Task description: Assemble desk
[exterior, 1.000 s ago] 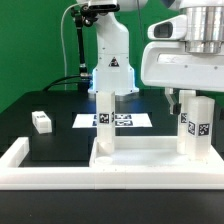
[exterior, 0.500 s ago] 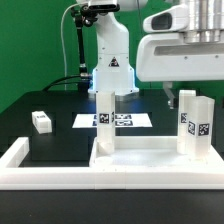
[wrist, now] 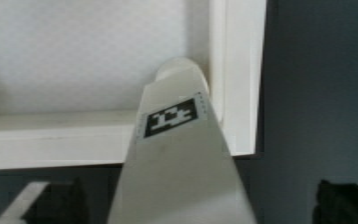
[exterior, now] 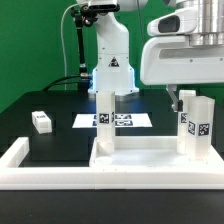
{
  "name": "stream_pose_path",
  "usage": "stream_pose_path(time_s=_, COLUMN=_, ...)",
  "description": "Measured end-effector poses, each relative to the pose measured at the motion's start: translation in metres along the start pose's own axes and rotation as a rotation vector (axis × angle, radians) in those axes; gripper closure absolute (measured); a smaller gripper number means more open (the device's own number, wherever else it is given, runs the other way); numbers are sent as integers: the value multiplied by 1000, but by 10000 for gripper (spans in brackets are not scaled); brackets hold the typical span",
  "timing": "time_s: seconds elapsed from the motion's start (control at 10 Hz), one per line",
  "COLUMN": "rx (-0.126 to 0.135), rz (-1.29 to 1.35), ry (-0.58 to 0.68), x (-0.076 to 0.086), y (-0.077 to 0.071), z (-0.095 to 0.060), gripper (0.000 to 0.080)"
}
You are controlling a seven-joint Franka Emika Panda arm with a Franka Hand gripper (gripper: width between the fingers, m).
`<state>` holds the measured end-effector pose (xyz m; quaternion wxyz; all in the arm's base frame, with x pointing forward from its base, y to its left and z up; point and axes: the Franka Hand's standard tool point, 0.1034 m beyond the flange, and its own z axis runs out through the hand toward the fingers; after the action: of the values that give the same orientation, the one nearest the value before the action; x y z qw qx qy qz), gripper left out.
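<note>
The white tabletop panel [exterior: 150, 155] lies at the front with three white tagged legs standing on it, one in the middle [exterior: 104, 120] and two close together at the exterior view's right [exterior: 194, 125]. My gripper [exterior: 188, 100] hangs over the right legs, with one dark finger [exterior: 172, 99] showing beside their tops. In the wrist view one leg [wrist: 172, 120] stands between my fingers [wrist: 25, 205], with dark gaps on both sides, above the panel's rimmed corner [wrist: 240, 70]. The gripper [wrist: 185, 205] is open around the leg. A loose leg [exterior: 41, 122] lies on the table at the exterior view's left.
The marker board [exterior: 125, 121] lies flat behind the middle leg. A long low white barrier wall [exterior: 20, 160] runs along the front and up the exterior view's left. The robot base [exterior: 110, 60] stands at the back.
The gripper rose a little and shifted towards the exterior view's left half a second ago, then came back down to nearly where it was. The legs still stand upright.
</note>
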<state>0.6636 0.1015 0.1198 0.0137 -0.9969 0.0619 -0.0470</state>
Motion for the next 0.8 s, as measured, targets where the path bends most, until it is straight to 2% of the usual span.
stream_pose_path(time_s=0.2, rx=-1, rz=164, ry=0, x=0, y=0, z=0, gripper=513)
stream_pose_path(time_s=0.4, rx=-3, rz=288, ry=0, x=0, y=2, z=0, gripper=509)
stream_pose_path(time_s=0.6, rx=-10, rz=659, ry=15, x=-1, y=3, z=1, gripper=509)
stream_pose_path(time_s=0.8, rx=13, rz=1021, ry=26, x=-3, y=4, z=2, gripper=509)
